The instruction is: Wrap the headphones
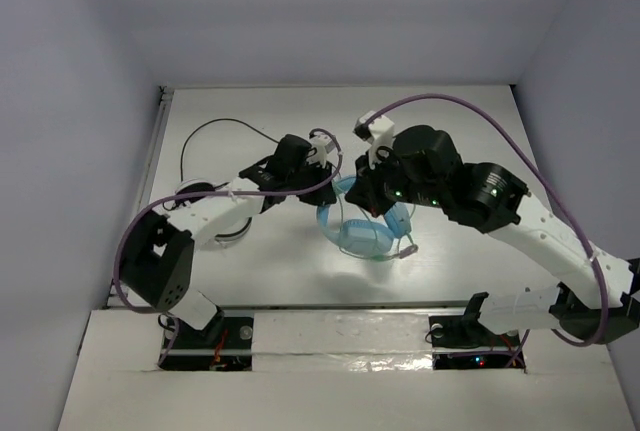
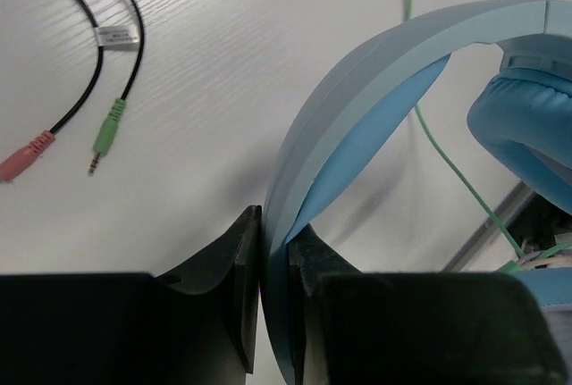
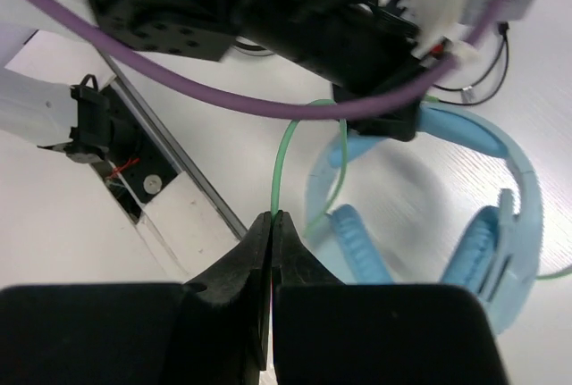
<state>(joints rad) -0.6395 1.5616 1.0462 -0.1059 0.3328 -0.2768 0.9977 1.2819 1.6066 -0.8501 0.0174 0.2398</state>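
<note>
Headphones sit at the centre of the top view: the light blue over-ear headphones (image 1: 365, 236), with a wide band and padded rounded-square cups, are held up off the white wood-grain table (image 1: 270, 271) by the left gripper, between the two arms.

We read the left gripper (image 2: 274, 251) as an anchor. At the bottom centre of the left wrist view its jaws are drawn narrow and clamped on the blue band, one finger on each face. From there the band arches away to the upper right of that frame. Held like this, the headset should not slide while the cord is worked.

The right gripper (image 3: 271, 224) is pinched tight on the thin pale green cable (image 3: 278, 157) at the lower middle of the right wrist view. From the fingertips the cable rises in a loop and curves back down towards the blue cups in the right half of the frame. We judge that this grip is there to carry the slack around the band. How many turns are already on, we cannot tell.

A thin black cable (image 2: 97, 68) ending in a pink plug (image 2: 27, 154) and a green plug (image 2: 107, 130) lies well apart at the upper left of the left wrist view, and we take it for other gear. A thick purple robot cable (image 3: 223, 95) crosses the right wrist view at the top of the green loop. We cannot tell whether the two touch, but we think the loop could snag there.
</note>
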